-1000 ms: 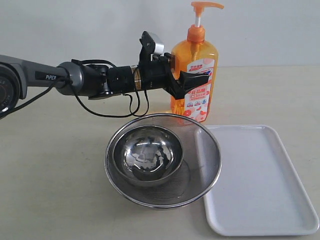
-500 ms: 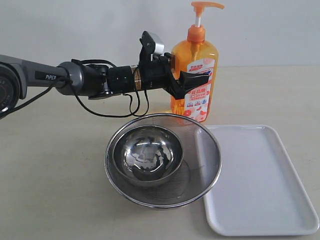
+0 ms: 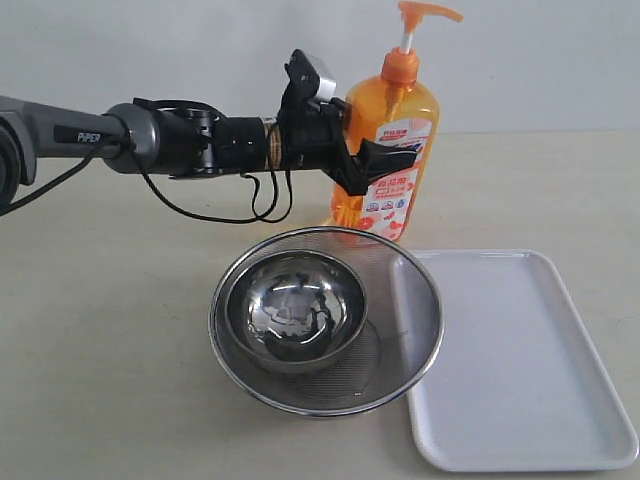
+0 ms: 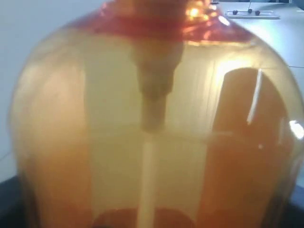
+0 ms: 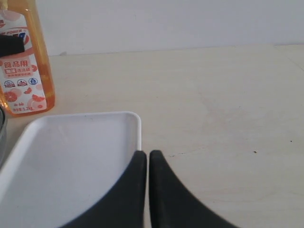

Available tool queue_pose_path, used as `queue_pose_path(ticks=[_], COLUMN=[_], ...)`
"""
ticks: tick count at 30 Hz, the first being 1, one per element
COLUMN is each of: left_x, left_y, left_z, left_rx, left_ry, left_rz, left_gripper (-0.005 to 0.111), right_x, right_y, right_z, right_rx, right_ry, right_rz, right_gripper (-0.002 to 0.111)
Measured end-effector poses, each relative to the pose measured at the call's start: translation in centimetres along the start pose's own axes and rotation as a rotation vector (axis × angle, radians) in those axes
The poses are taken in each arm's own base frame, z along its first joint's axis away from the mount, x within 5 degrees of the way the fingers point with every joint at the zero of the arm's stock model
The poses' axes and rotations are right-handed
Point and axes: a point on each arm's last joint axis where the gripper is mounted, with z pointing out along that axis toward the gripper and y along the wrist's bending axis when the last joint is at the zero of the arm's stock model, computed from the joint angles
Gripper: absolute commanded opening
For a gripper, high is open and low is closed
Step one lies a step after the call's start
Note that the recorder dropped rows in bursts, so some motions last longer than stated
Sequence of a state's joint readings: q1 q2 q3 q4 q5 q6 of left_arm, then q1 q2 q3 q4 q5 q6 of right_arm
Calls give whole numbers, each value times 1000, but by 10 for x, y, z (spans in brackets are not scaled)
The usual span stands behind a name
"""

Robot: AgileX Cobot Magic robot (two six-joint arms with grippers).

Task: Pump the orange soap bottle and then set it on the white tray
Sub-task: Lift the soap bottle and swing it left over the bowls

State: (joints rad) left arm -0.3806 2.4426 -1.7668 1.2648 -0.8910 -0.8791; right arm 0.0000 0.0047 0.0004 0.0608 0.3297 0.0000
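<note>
The orange soap bottle (image 3: 400, 110) stands behind the strainer, tilted with its pump head leaning right. My left gripper (image 3: 385, 160) is shut on the bottle's body from the left, one black finger crossing the label. In the left wrist view the translucent bottle (image 4: 152, 118) fills the frame and hides the fingers. The white tray (image 3: 520, 360) lies flat at the front right. In the right wrist view my right gripper (image 5: 148, 154) is shut on nothing, well above the table, with the bottle (image 5: 26, 61) far off. The right arm is out of the exterior view.
A round steel mesh strainer (image 3: 425, 300) holding a steel bowl (image 3: 295, 310) sits just in front of the bottle and touches the tray's left edge. The left arm's cable (image 3: 230, 215) hangs over the table behind it.
The bottle has tipped, its pump head moving right and a little up. My left gripper has tilted with it. The tray and strainer have not moved.
</note>
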Motion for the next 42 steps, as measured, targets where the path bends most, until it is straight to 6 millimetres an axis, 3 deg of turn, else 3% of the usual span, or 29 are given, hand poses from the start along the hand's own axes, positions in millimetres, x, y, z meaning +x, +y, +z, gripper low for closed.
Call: queue_pose_path(ticks=[7,11,15,16,18,23,28,31,34,37,42], left_x=[-8,-17,-25,-27,-26,-28,-74,-87,-88,-75,-60], left_y=[-1,8,39,47,48,9,-50,-90,-124,-158,-175], left_z=[-6,-25,-79,-101,-127,-169,-233,-265,-273,-268,-261], left_rx=[-17,-181,-402,-463,-514,-639,-900,-1011,-1045,-1049,-1073], left_ry=[44,144,188,187,198,255,141,79,63,39,63], left_rz=[-3,-23,-78,-111,-144,-169,-178,-169,-145,-156,-166], left_gripper=[5,5,5,5,5,5,5,5,5,5,5], right_x=[0,0,0,0,0,0,0,0,0,0,0], right_y=[0,0,0,0,0,0,0,0,0,0,0], right_z=[0,0,0,0,0,0,0,0,0,0,0], right_rx=[0,0,0,0,0,0,0,-1,-1,-1,-1], right_ry=[0,0,0,0,0,2,2,2,2,2,2], right_rz=[0,0,0,0,0,0,0,2,2,2,2], right_gripper=[0,0,0,0,0,0,0,0,0,0,0])
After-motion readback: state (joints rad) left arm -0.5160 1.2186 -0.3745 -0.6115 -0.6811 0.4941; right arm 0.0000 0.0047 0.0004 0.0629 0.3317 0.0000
